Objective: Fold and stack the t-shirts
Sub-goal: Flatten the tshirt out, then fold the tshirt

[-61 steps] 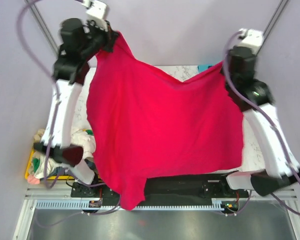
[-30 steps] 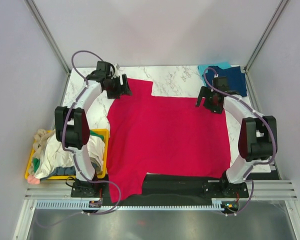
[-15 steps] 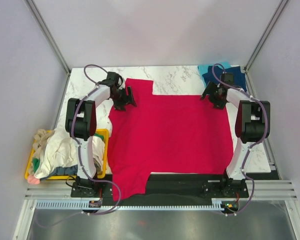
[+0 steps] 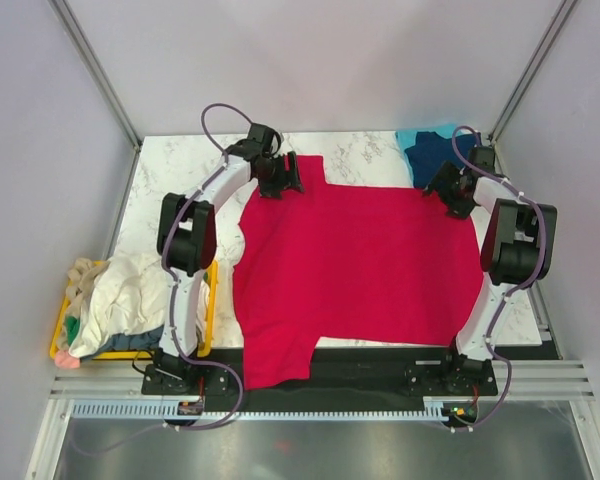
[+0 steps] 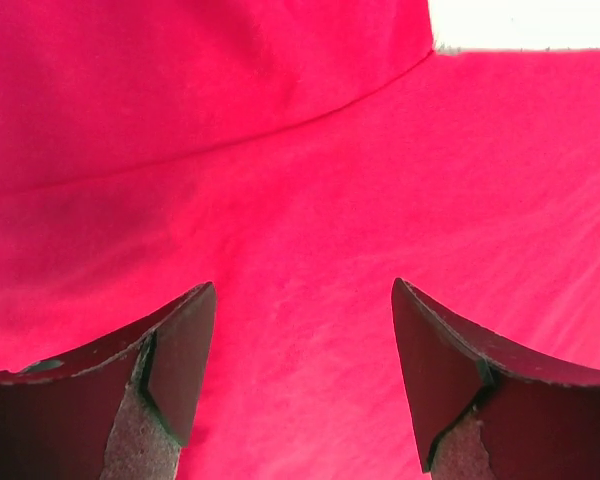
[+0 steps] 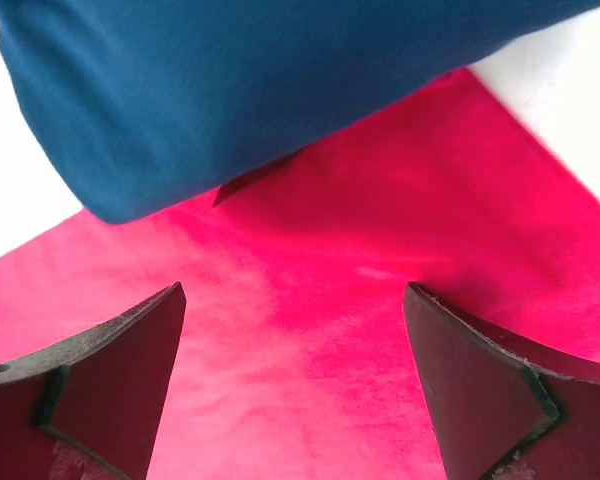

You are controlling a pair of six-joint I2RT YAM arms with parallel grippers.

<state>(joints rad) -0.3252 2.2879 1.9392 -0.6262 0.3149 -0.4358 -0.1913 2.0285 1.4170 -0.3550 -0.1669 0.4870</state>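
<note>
The crimson red t-shirt (image 4: 350, 260) lies spread flat across the marble table (image 4: 165, 170), one sleeve hanging over the near edge. My left gripper (image 4: 280, 178) stands open over its far left shoulder. In the left wrist view the left gripper (image 5: 301, 290) has only red cloth (image 5: 280, 150) under its spread fingers. My right gripper (image 4: 452, 190) is open at the shirt's far right corner, by the folded navy blue t-shirt (image 4: 445, 150) that rests on a teal one (image 4: 412, 137). The right wrist view shows the right gripper (image 6: 295, 290) over red cloth (image 6: 380, 250), with the navy fold (image 6: 260, 90) just beyond.
A yellow bin (image 4: 58, 330) stands off the table's left side, heaped with cream and other garments (image 4: 130, 295). Grey walls and metal posts close in the table at the back and sides. Bare marble shows at the far left and behind the shirt.
Two seconds ago both grippers held the red shirt up in the air; it now lies flat. Over the last second both grippers and the shirt slid to the right.
</note>
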